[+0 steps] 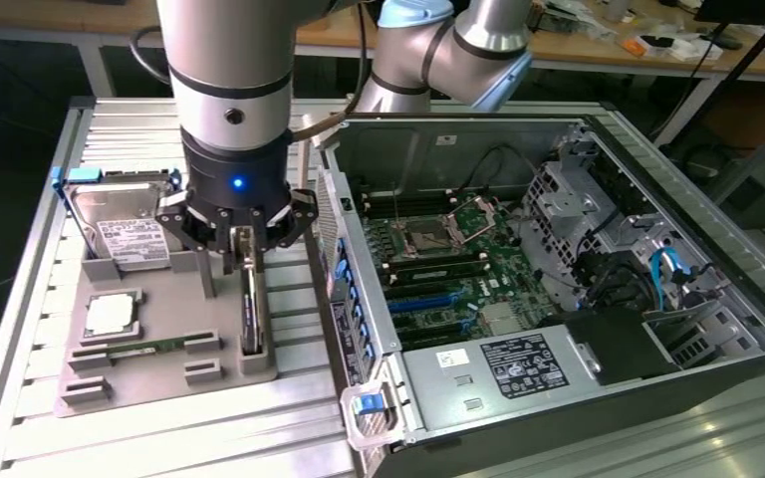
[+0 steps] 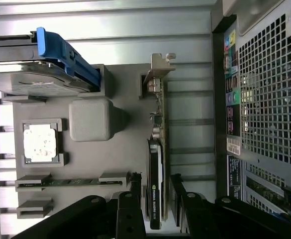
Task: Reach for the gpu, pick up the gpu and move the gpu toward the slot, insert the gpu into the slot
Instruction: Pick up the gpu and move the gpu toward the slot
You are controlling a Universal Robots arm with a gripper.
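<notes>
Exterior view: your fingers (image 1: 242,251) hang released over the gpu (image 1: 251,317). It stands on edge in the gray tray (image 1: 156,383) on the bench (image 1: 290,418), to the exterior view's left of the open case (image 1: 489,149) holding the blue slot (image 1: 416,297). Wrist view: fingers (image 2: 130,206) straddle the gpu (image 2: 156,164), gaps both sides.

In the exterior view, looking steeply down from well back and above the grey fixture plate (image 1: 143,388), taking in the whole plate at the exterior view's left and the open computer case (image 1: 556,269) just beside it. In the wrist view, hanging close over the same plate (image 2: 120,154), facing straight down past the gripper (image 2: 155,181). Sharing the plate, the hard drive (image 1: 124,234) (image 2: 31,74) and the gpu (image 1: 251,319) (image 2: 157,149) standing on it, and the case wall (image 2: 264,99) nearest the plate.
</notes>
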